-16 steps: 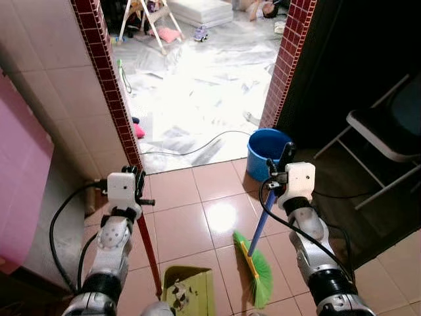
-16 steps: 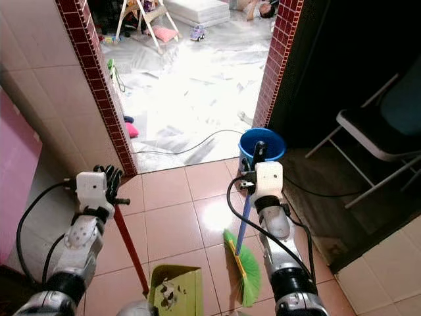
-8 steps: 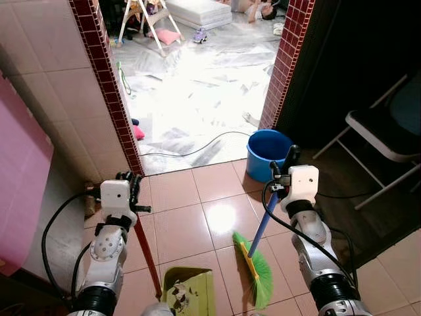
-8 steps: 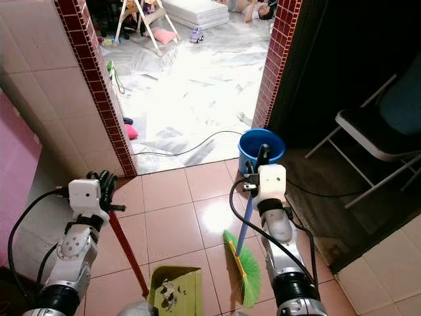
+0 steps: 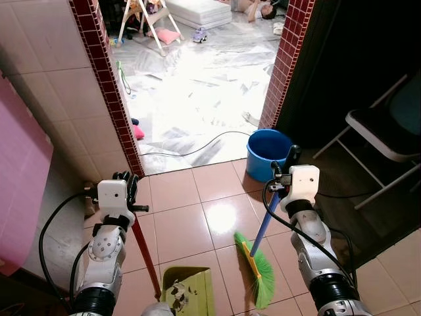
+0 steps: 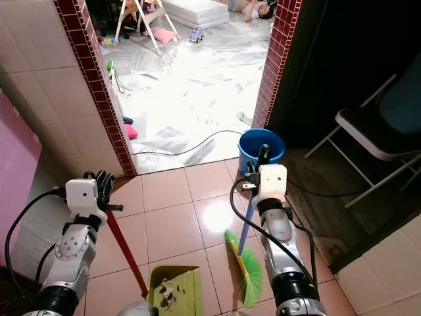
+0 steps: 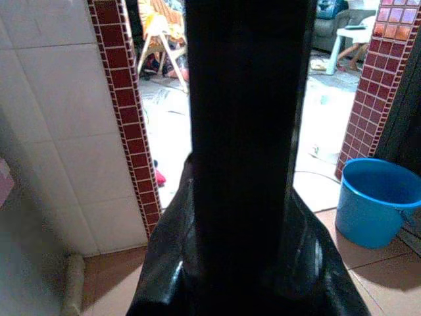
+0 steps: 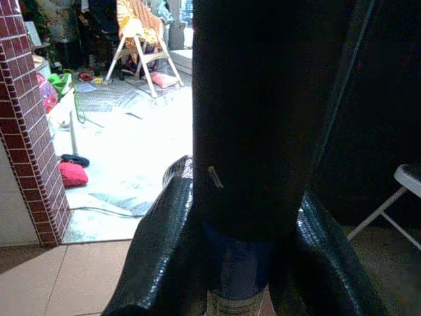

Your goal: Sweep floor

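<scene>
My left gripper (image 5: 129, 189) is shut on the top of a red handle (image 5: 146, 253) that slopes down to a green dustpan (image 5: 197, 289) on the terracotta tiles. Bits of debris (image 5: 177, 297) lie in the pan. To its right, my right gripper (image 5: 285, 164) is shut on the blue handle (image 5: 266, 221) of a broom. The broom's green bristles (image 5: 260, 280) rest on the floor just right of the dustpan. In the right wrist view a piece of the blue handle (image 8: 237, 270) shows between the dark fingers.
A blue bucket (image 5: 268, 151) stands by the right brick doorpost (image 5: 285, 62). A cable (image 5: 197, 146) runs across the bright marble floor beyond the doorway. A folding chair (image 5: 385, 131) stands on the right, and a pink panel (image 5: 20, 171) on the left.
My left arm has drawn a little to the left with the red handle. The broom and right arm have barely shifted.
</scene>
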Available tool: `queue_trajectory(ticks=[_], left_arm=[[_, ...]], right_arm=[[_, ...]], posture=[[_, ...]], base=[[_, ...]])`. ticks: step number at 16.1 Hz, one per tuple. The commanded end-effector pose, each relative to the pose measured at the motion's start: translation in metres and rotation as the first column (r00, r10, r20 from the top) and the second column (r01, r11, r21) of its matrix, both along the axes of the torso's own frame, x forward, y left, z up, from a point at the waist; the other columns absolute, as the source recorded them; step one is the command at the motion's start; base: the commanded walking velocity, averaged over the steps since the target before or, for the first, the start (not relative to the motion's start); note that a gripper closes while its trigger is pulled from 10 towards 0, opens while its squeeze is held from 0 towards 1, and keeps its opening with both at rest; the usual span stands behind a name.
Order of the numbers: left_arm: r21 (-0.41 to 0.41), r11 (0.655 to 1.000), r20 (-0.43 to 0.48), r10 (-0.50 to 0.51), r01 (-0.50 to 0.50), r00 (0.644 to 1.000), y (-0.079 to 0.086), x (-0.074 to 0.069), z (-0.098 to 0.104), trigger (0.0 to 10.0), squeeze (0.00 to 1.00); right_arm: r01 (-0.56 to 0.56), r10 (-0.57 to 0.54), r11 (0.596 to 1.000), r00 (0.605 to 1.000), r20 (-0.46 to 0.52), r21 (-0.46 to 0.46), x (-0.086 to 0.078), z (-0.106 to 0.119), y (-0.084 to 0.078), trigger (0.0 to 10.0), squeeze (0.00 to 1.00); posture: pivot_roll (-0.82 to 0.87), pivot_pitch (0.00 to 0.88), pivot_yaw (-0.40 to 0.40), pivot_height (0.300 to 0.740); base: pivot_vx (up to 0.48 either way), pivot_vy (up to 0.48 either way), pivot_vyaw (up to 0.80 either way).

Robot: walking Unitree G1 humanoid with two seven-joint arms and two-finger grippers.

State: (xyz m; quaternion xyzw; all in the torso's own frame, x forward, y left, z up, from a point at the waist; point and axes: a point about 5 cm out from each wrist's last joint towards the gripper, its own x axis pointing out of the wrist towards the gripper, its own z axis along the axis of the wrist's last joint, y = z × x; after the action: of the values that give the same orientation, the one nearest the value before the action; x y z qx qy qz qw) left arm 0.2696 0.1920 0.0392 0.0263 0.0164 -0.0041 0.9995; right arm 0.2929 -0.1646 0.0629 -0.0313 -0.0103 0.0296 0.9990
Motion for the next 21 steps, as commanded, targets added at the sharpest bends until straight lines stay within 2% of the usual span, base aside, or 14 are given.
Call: queue_trajectory(ticks=[1,4,7,9,11,14,16,17,18,19,20,21], left_arm=[[0.092,0.996,-0.046,-0.017,0.022,0.999,0.01,-0.003,-0.004,10.0,0.0],[0.089,0.996,-0.048,-0.012,0.016,0.999,0.01,-0.002,-0.004,10.0,0.0],[0.086,0.996,-0.045,-0.001,0.005,0.999,0.01,-0.003,-0.003,10.0,0.0],[0.084,0.996,-0.044,0.004,0.0,0.999,0.01,-0.003,-0.003,10.0,0.0],[0.08,0.997,-0.044,0.012,-0.009,0.999,0.011,-0.003,-0.003,10.0,0.0],[0.082,0.997,-0.056,0.018,-0.014,0.998,0.011,-0.002,-0.006,10.0,0.0],[0.076,0.997,-0.083,0.04,-0.034,0.996,0.013,-0.001,-0.011,10.0,0.0],[0.064,0.996,-0.071,0.061,-0.057,0.996,0.014,0.002,-0.009,10.0,0.0],[0.056,0.996,-0.051,0.076,-0.073,0.996,0.014,0.006,-0.004,10.0,0.0],[0.055,0.995,-0.039,0.081,-0.079,0.996,0.013,0.008,-0.002,10.0,0.0],[0.062,0.995,0.009,0.082,-0.082,0.997,0.012,0.013,0.009,10.0,0.0],[0.057,0.993,0.045,0.104,-0.107,0.994,0.015,0.017,0.017,10.0,0.0]], right_arm=[[0.005,-0.005,1.0,1.0,0.018,0.002,0.003,0.006,-0.001,0.0,0.0],[0.002,-0.002,1.0,1.0,0.022,0.014,0.005,0.008,0.0,0.0,0.0],[-0.061,0.06,0.997,0.998,0.027,0.042,0.005,0.009,0.008,0.0,0.0],[-0.071,0.07,0.997,0.997,0.031,0.028,0.005,0.01,0.01,0.0,0.0],[-0.009,0.01,1.0,0.999,0.041,-0.006,0.006,0.011,0.005,0.0,0.0],[0.043,-0.043,0.999,0.999,0.027,0.003,0.005,0.007,0.002,0.0,0.0],[0.048,-0.048,0.999,0.999,0.011,0.018,0.003,0.003,0.003,0.0,0.0],[0.044,-0.045,0.999,0.999,0.015,0.018,0.003,0.003,0.005,0.0,0.0],[0.042,-0.042,0.999,0.999,0.016,0.021,0.004,0.004,0.005,0.4,0.0],[0.041,-0.041,0.999,0.999,0.015,0.02,0.005,0.005,0.004,1.5,0.0],[0.04,-0.041,0.999,0.999,0.017,0.012,0.007,0.007,0.004,10.0,0.0],[0.036,-0.036,0.999,0.999,0.021,0.007,0.009,0.008,0.004,10.0,0.0]], posture=[[-0.03,0.0,0.019,0.74],[-0.03,0.0,0.018,0.74],[-0.02,0.0,0.015,0.74],[-0.02,0.0,0.014,0.74],[-0.02,0.0,0.015,0.74],[-0.02,0.0,0.018,0.74],[-0.02,0.0,0.02,0.74],[-0.02,0.0,0.02,0.74],[-0.03,0.0,0.021,0.74],[-0.03,0.0,0.018,0.74],[-0.03,0.0,0.015,0.74],[-0.02,0.0,0.011,0.74]], base=[[0.0,0.0,0.0],[0.0,0.0,0.0],[0.0,0.0,0.0],[0.0,0.0,0.0],[0.0,0.0,0.0],[0.0,0.0,0.0],[0.0,0.0,0.0],[0.0,0.0,0.0],[0.0,0.0,0.0],[0.0,0.0,0.0],[0.0,0.0,0.0],[0.0,0.0,0.0]])
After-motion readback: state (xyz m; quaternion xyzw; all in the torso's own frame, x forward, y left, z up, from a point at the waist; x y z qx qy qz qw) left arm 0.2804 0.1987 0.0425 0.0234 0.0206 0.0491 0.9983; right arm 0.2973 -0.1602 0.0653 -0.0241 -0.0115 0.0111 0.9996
